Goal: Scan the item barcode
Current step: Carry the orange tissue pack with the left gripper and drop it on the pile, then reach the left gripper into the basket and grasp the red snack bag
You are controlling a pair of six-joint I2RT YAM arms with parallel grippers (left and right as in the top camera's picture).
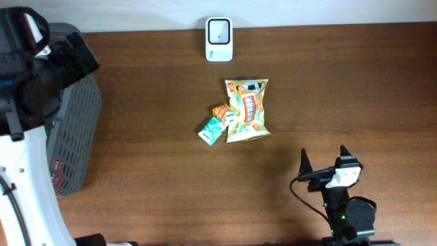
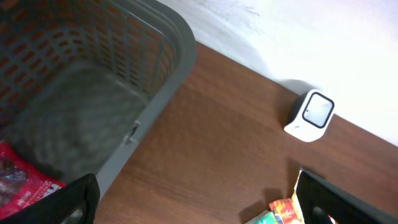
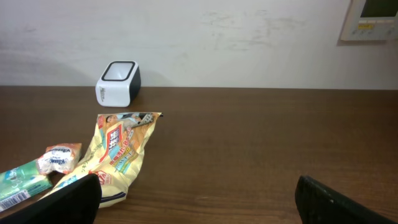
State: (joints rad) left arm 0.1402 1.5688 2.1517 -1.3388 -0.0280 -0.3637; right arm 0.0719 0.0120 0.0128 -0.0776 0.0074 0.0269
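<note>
The right claw stands wide open with nothing between its fingers, low over the near right part of the table. Ahead of it and to its left lies the yellow snack bag, flat on the wood with its printed face up and its long side running away from the claw. Touching the bag's left edge is a small orange packet. A teal packet lies just nearer and further left, and a barcode strip shows at its near end. Beyond the bag, well apart from it and close to the wall, stands the white scanner, its dark window tilted upward. High on the wall to this claw's right hangs a pale wall panel.

The left claw is also spread open and holds nothing, its two dark fingers framing bare wood. It hangs at the right rim of the grey basket, which fills the space to its left. Down inside the basket, by the claw's left finger, lies a red packet. Ahead and to the right of this claw the scanner sits by the wall, and the orange packet peeks in beside its right finger.
</note>
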